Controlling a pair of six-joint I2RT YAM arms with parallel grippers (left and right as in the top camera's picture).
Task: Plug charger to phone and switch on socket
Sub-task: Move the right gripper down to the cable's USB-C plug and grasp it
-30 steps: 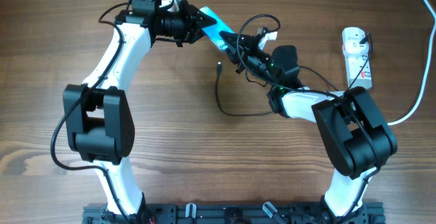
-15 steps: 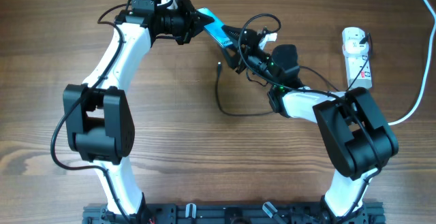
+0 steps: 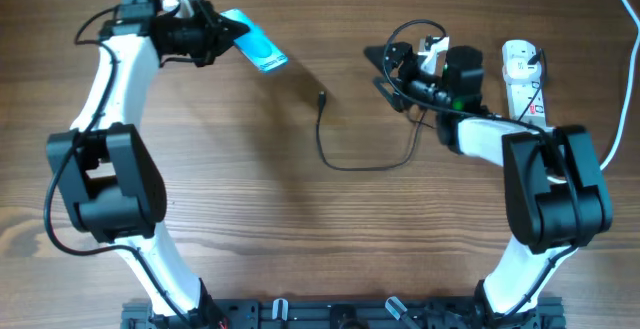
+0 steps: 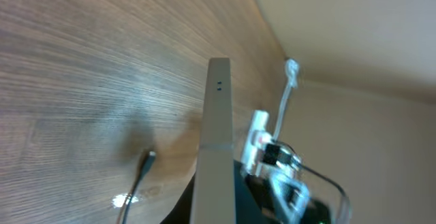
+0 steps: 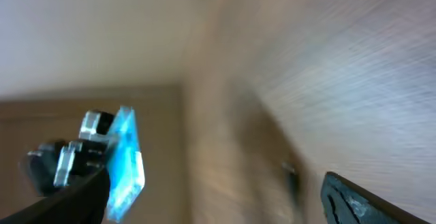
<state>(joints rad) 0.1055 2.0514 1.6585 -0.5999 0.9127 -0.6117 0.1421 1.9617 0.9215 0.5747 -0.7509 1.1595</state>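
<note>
Overhead, our left gripper (image 3: 222,35) is clamped on the phone (image 3: 258,47), while the right gripper (image 3: 383,67) has its jaws apart and empty, the charger (image 3: 322,97) tip lying ahead of it and the socket (image 3: 522,79) behind its wrist. In the left wrist view the phone (image 4: 218,135) stands edge-on in our grasp, with the charger (image 4: 146,160) tip below it. The blurred right wrist view shows the phone (image 5: 129,159) far ahead, so we judge that plugging is not yet begun: next the right gripper must go down and pinch that tip.

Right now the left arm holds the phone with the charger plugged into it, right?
Not quite. The overhead view shows the charger lying on the table, its tip apart from the phone and plugged into nothing. The left gripper does hold the phone in its jaws.
</note>
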